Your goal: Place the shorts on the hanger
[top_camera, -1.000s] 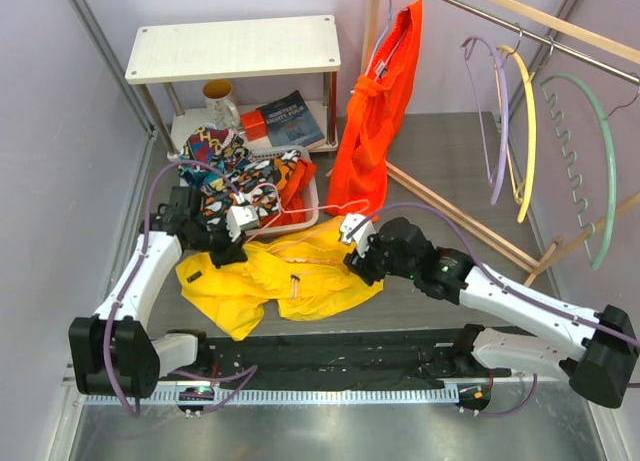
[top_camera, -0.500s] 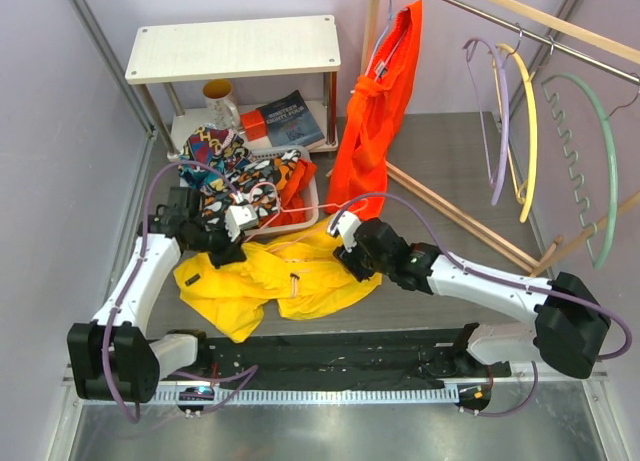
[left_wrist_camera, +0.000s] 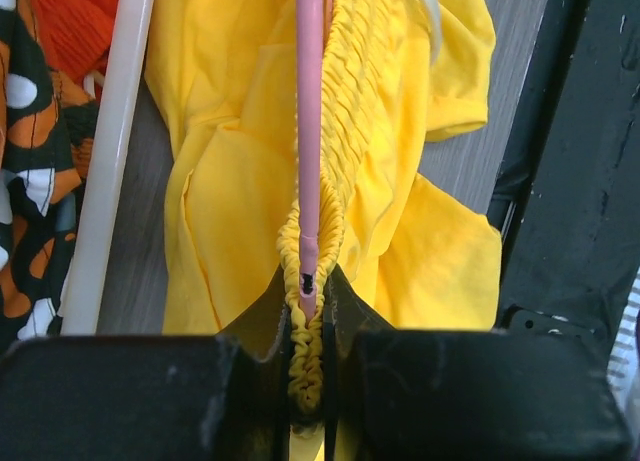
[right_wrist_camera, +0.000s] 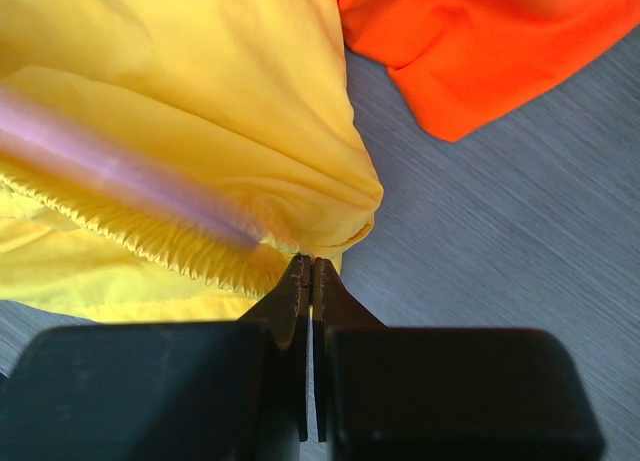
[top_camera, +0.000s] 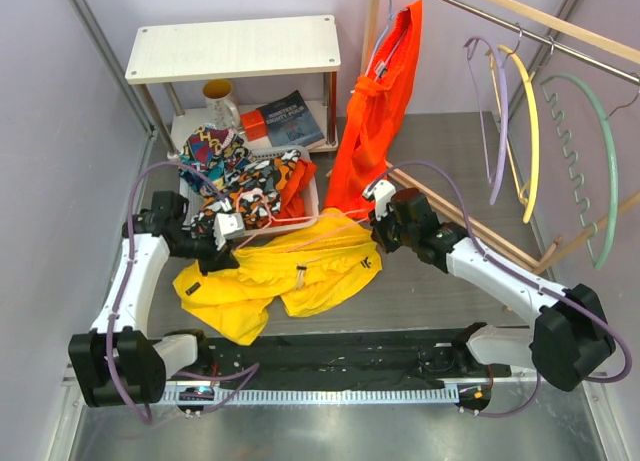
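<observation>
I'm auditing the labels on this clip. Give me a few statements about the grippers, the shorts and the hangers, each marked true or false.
1. The left gripper is shut on the end of the thin pale pink clothes hanger, together with the waistband of the bright yellow fabric shorts. True.
2. The right gripper is open and clear of all fabric. False: its jaws are closed, pinching the edge of the shorts.
3. The shorts stretch between the two grippers. True.
4. The lilac hanger lies flat on the table. False: it hangs from the rail at the back right.
</observation>
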